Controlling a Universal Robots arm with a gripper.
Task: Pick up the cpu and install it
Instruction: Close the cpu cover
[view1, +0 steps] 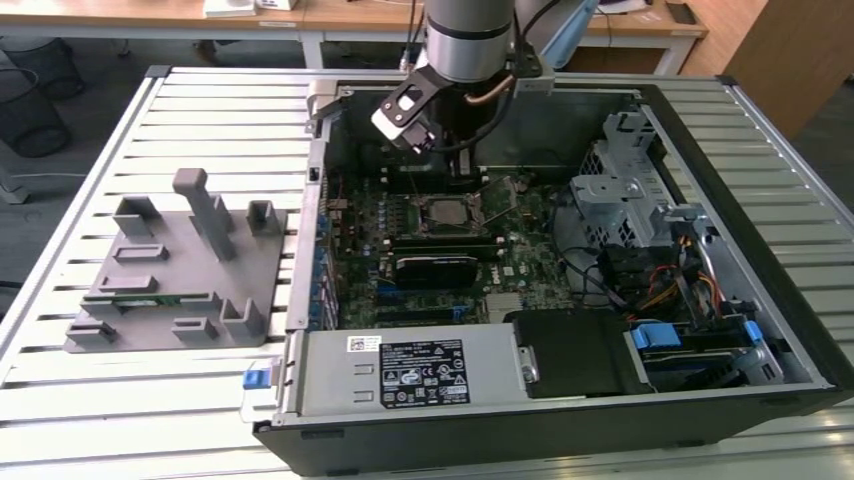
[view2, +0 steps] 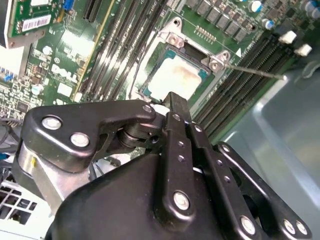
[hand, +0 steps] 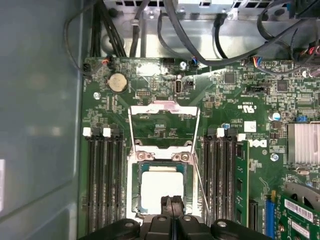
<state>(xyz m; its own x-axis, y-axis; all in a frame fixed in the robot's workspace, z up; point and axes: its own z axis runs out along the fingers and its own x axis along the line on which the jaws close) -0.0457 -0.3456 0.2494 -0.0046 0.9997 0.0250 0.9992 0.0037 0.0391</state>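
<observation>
Arm: the grey and silver robot arm reaches down into the open black desktop computer case, which lies on a slatted pale metal table
Gripper: the black two-finger gripper hangs low over the socket; in both wrist views its fingertips are pressed together with nothing between them
Cpu: the small flat square cpu with a pale silver top lies flat inside the square metal socket frame on the green motherboard; the gripper's tips are over one edge of the cpu, and whether they touch it cannot be told
Socket lid: the hinged metal load plate is flipped open just beyond the cpu, and the thin wire lever juts out free beside the socket
Memory slots: long black memory slots flank the socket on both sides; a long green memory stick stands in one of them
Board details: a round silver coin battery sits past the open load plate, and a ribbed silver heat sink sits beyond the memory stick
Fixture: a grey moulded parts holder rests on the table at the exterior view's left of the case, well apart from the gripper, with a thin green strip lying in it
Power supply: a silver metal box with labels fills the case's near corner in the exterior view
</observation>
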